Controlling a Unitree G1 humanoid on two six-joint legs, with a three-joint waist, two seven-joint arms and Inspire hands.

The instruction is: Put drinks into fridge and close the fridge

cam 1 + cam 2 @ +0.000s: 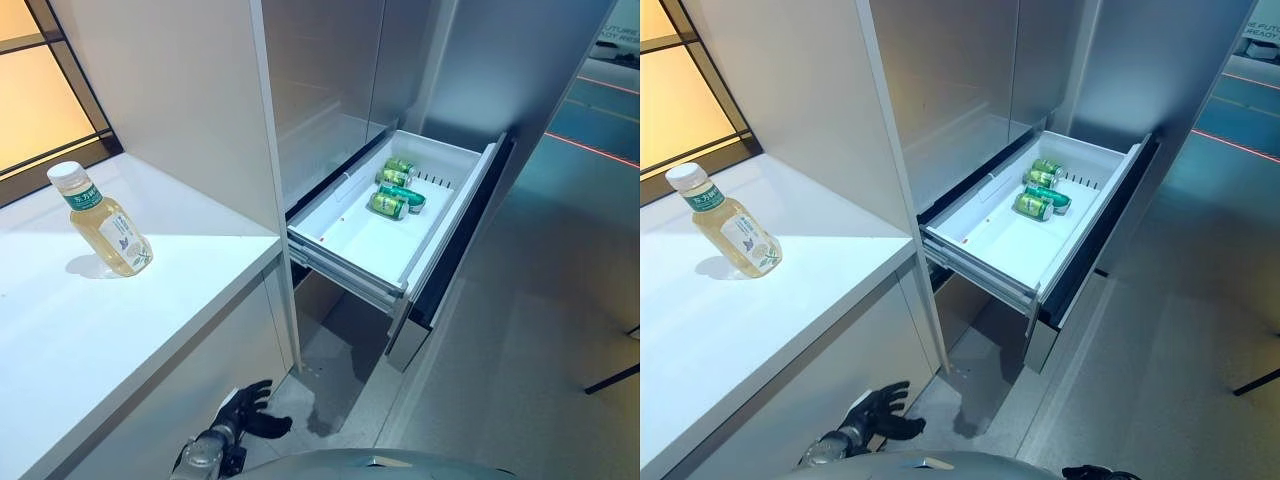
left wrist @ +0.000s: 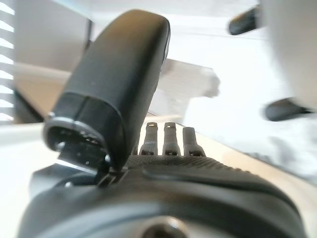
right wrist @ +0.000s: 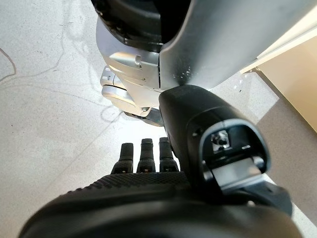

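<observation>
Plainly the job is partway through: several green cans point(image 1: 396, 187) already lie on their sides at the far end of the pulled-out fridge drawer point(image 1: 350, 240), while one drink, a bottle point(image 1: 101, 220) of pale yellow liquid with a white cap, stands on the white counter point(image 1: 120, 320) well apart from the drawer. What remains, judging by this, is to carry that bottle over, set it in the drawer and push the drawer shut. Neither hand holds anything. The left hand point(image 1: 252, 408) hangs low beside the counter's front, its dark fingers loosely spread and relaxed over the floor; the right hand point(image 3: 148, 163) also hangs down, fingers straight and side by side, with nothing between them and the thumb. The counter is smooth and bright, bare except for the bottle, with a window frame point(image 1: 60, 90) behind it. A tall pale panel point(image 1: 170, 90) separates counter from fridge point(image 1: 330, 80), and the floor point(image 1: 520, 330) is grey and glossy.
</observation>
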